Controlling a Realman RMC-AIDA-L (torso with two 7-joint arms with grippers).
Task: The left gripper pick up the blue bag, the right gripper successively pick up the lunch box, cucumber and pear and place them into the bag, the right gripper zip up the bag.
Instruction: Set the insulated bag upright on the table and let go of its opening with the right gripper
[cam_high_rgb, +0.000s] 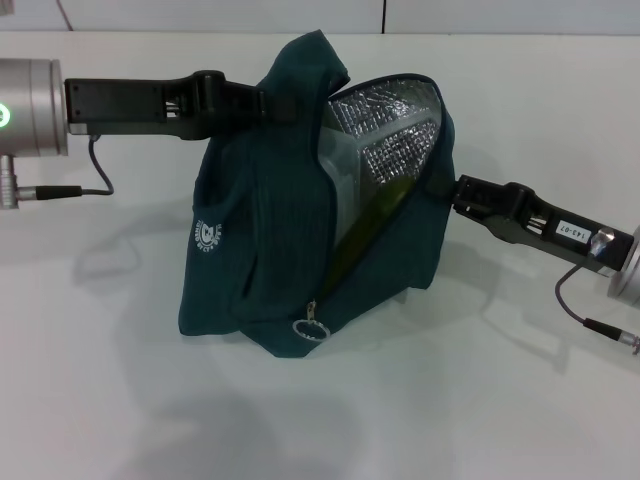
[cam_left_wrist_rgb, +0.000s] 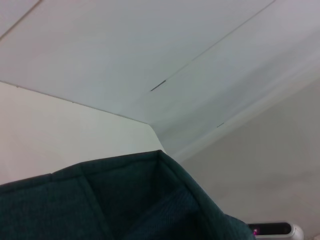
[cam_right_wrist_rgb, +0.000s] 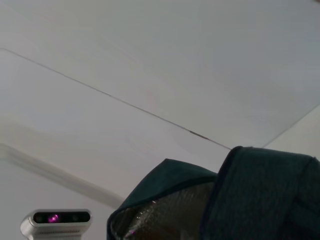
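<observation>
Blue bag (cam_high_rgb: 270, 240): one; left gripper (cam_high_rgb: 262, 104), right gripper (cam_high_rgb: 445, 190) at it.

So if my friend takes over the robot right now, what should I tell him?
Left pincer is shut on the blue bag, holding its top up off the table.
Right pincer is at the bag's open edge; its grip is hidden.
Bag is unzipped, silver lining showing; zipper pull sits low.
No lunch box, cucumber or pear on the table; the bag's contents can't be made out.
Left: zip up.
</observation>
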